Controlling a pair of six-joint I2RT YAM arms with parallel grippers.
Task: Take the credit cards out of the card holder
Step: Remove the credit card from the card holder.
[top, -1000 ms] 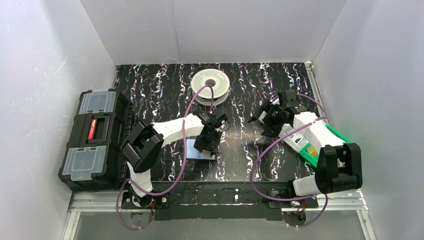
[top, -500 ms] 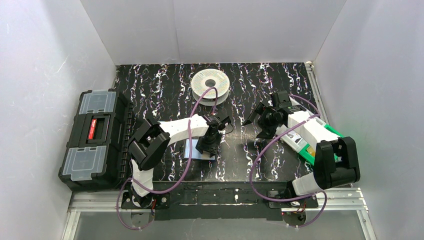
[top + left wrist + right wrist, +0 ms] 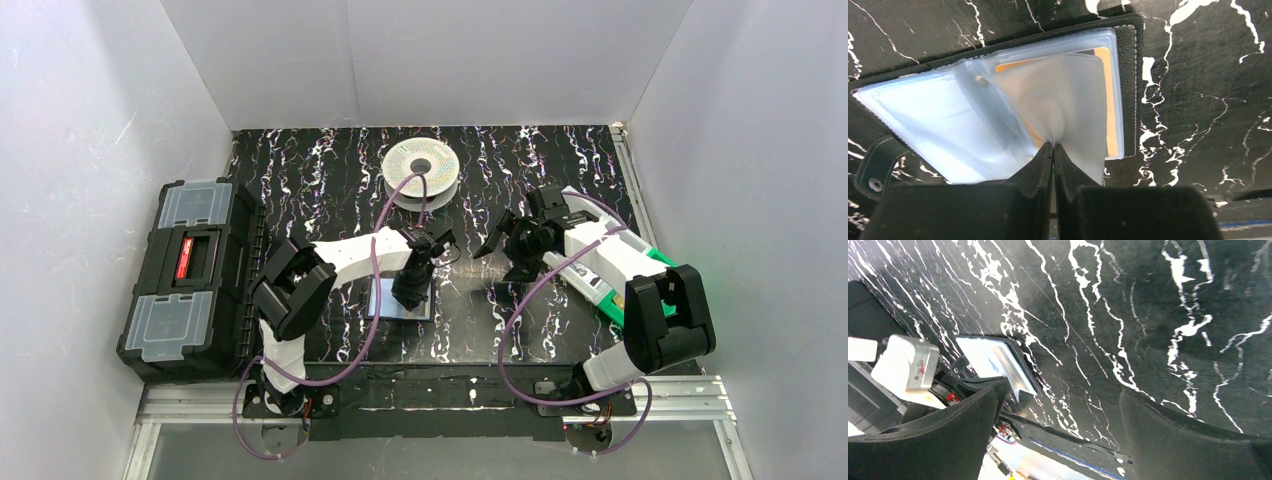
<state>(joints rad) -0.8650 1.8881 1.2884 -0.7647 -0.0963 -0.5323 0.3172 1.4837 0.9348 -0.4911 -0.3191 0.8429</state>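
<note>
Pinching clear sleeve (image 3: pixel 1068 105) of card holder (image 3: pixel 1131 90) — L pincer (image 3: pixel 1053 150) clamped on it, orange card (image 3: pixel 1111 100) inside; R pincer (image 3: pixel 1060 392) spread wide.

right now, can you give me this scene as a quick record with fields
card holder: open, lying flat
left gripper: shut, pinching the edge of a clear sleeve of the holder
orange card: inside a sleeve, not out yet
right gripper: open, empty, off to the holder's right
task state: orange card still in the holder
</note>
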